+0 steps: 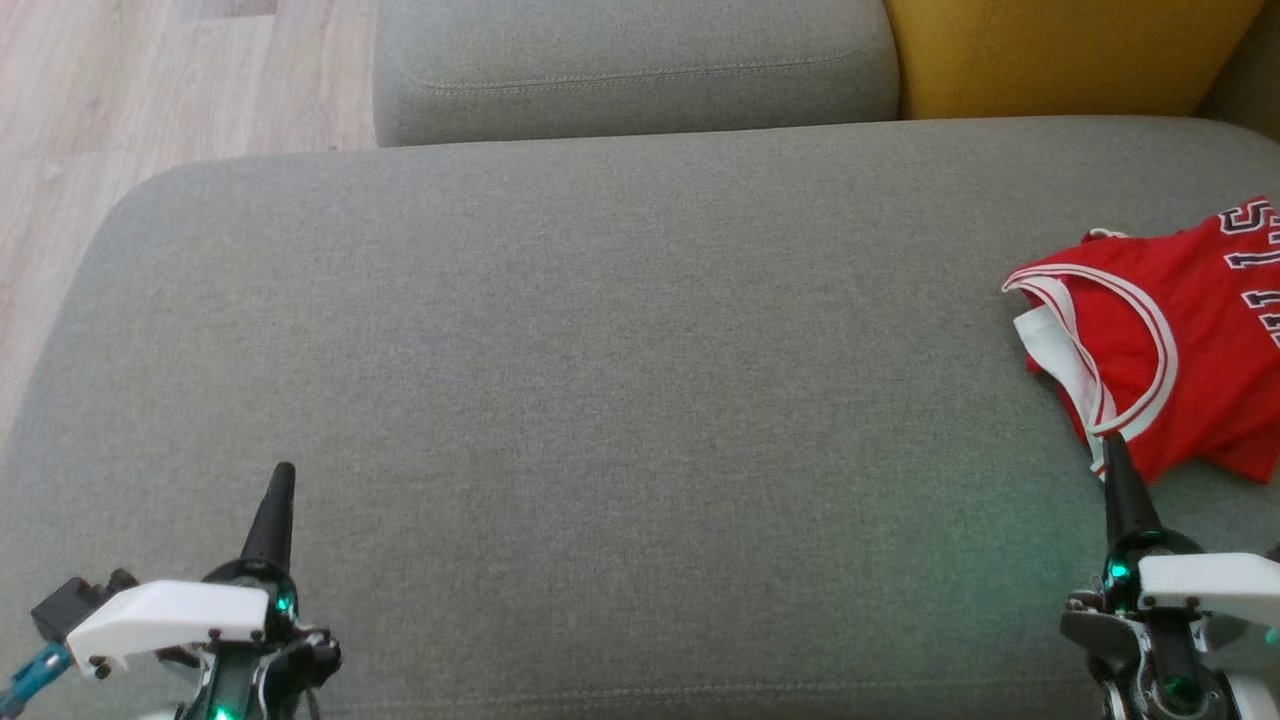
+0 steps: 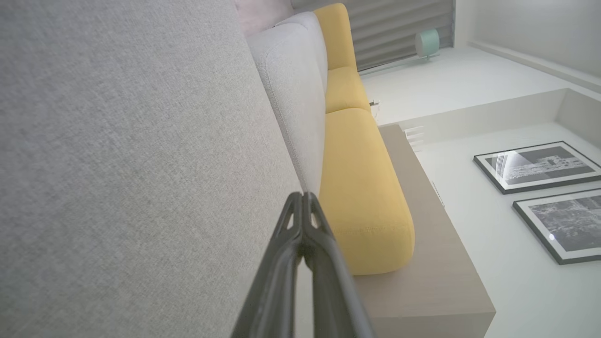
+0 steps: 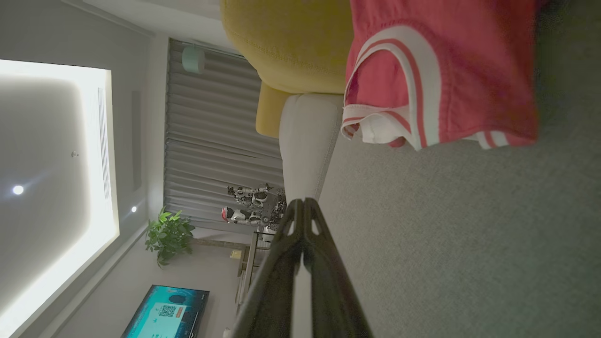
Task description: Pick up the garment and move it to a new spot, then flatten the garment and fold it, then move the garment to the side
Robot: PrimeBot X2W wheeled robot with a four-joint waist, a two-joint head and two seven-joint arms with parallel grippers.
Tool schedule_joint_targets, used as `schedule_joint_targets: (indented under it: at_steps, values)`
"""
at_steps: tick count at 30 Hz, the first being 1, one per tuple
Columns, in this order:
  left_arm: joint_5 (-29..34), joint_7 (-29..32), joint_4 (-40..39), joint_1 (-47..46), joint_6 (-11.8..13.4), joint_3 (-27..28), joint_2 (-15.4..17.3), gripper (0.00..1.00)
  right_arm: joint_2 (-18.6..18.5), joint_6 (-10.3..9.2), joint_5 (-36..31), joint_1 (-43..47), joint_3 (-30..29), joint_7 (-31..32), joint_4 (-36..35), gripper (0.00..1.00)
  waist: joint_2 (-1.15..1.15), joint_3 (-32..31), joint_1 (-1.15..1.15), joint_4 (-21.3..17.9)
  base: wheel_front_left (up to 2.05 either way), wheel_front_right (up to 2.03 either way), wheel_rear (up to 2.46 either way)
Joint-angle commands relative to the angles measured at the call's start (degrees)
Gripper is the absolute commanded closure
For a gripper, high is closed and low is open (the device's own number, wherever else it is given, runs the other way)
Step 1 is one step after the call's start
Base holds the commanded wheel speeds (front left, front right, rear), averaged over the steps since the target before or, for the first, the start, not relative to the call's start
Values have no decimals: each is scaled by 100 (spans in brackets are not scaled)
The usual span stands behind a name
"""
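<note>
A red sleeveless garment [image 1: 1180,330] with white trim and dark lettering lies crumpled at the right end of the grey sofa seat [image 1: 620,400]; its right part runs out of the head view. In the right wrist view the garment [image 3: 441,80] sits ahead of the fingers, apart from them. My right gripper [image 1: 1112,445] is shut and empty, its tip just at the garment's near edge in the head view. Far from the garment, at the lower left, my left gripper [image 1: 283,472] is shut with nothing in it, above bare seat.
A grey back cushion [image 1: 630,65] and a yellow cushion [image 1: 1060,50] line the far side of the seat. Wooden floor [image 1: 110,110] lies beyond the sofa's left end. The seat between the grippers is bare fabric.
</note>
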Motion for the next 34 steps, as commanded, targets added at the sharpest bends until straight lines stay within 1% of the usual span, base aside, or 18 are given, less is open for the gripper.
schedule_joint_targets:
  at_steps: [1, 20, 34]
  values:
    - [-125, 42, -153, -373, -80, 219, 23, 100, -49, -4, 149, -344, 76, 29, -160, 100, 0, 1, 0, -2, 0, 0, 0]
    - [-1301, 341, -9, -560, -336, 626, -217, 100, -56, -4, 1474, -536, 19, 70, 57, 100, 0, 34, 0, -44, 0, 0, 0]
    - [-1285, 360, -8, -562, -337, 651, -234, 100, -56, -4, 1477, -537, 18, 71, 58, 100, 0, 34, 0, -44, 0, 0, 0]
